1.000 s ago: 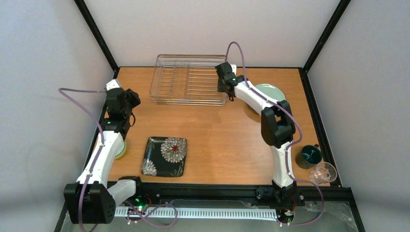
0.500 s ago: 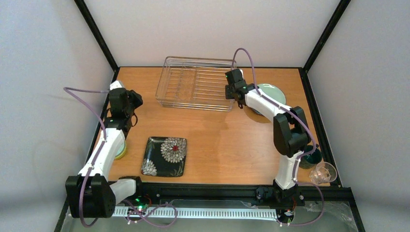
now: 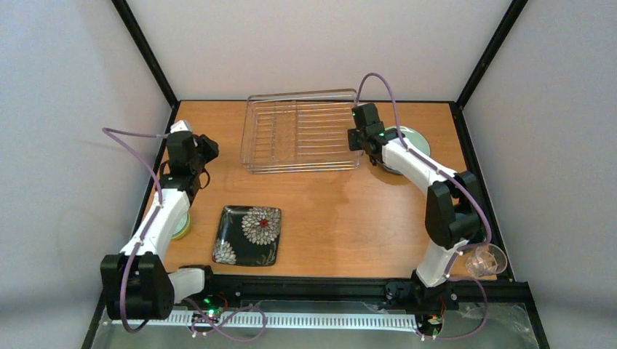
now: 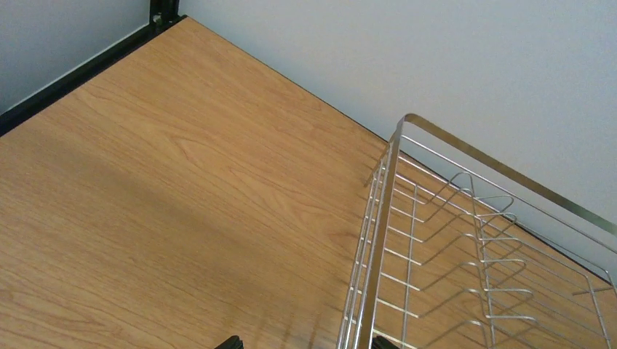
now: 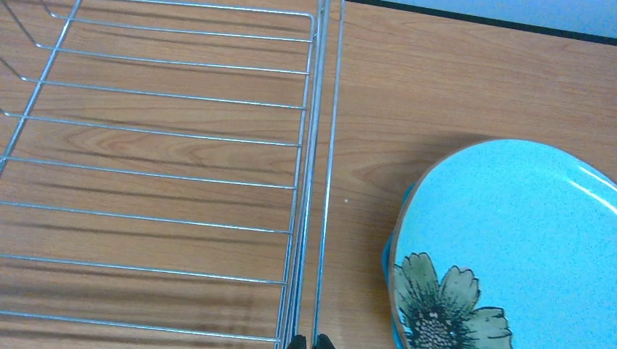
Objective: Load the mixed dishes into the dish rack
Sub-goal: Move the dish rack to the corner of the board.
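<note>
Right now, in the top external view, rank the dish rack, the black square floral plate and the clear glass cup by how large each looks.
1. dish rack: clearly the largest.
2. black square floral plate: well under the rack's spread.
3. clear glass cup: the smallest.

The wooden worktop (image 3: 342, 211) carries the dish rack (image 3: 302, 134) at its far middle, set slightly askew, with the pale mint plate (image 3: 407, 138) just beside the rack's right edge. The black square floral plate (image 3: 247, 234) lies flat near the left front. The yellow-green bowl (image 3: 180, 227) sits half hidden at the left edge, and the clear glass cup (image 3: 489, 259) is in the near right corner.
</note>
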Tool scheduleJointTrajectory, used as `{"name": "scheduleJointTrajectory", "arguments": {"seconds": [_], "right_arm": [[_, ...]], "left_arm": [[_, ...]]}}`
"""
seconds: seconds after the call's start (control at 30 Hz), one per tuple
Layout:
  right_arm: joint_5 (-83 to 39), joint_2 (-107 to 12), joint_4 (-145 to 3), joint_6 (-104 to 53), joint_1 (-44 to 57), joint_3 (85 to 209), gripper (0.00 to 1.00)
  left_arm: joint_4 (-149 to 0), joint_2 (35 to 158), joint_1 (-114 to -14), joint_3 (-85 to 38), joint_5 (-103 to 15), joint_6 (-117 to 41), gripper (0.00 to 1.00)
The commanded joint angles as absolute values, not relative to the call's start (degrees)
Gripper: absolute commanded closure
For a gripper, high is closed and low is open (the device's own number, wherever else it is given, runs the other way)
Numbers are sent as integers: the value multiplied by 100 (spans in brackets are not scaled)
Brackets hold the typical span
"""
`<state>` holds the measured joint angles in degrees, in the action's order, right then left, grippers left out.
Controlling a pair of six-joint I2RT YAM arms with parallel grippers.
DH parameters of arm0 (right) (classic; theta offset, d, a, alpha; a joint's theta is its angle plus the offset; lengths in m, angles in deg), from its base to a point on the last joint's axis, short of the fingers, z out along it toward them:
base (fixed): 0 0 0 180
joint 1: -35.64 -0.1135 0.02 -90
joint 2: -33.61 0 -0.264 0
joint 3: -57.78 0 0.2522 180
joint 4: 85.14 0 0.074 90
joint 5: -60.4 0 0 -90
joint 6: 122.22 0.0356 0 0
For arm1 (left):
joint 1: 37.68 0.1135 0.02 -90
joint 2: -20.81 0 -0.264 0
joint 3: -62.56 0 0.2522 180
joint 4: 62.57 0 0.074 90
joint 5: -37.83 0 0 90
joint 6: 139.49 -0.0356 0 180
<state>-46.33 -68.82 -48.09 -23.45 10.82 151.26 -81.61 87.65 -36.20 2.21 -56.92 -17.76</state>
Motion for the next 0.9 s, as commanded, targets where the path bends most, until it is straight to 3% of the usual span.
{"name": "scheduleJointTrajectory", "arguments": {"seconds": [0.0, 0.87], "right_arm": [[-4339, -6371, -4983, -2733, 1291, 14966, 98], [-4174, -6229, -5028, -2460, 1482, 14104, 98]], "left_arm": [[-7956, 8880, -3638, 69, -5500, -1700, 0], [-7828, 8892, -3650, 146, -5253, -1657, 0]]}}
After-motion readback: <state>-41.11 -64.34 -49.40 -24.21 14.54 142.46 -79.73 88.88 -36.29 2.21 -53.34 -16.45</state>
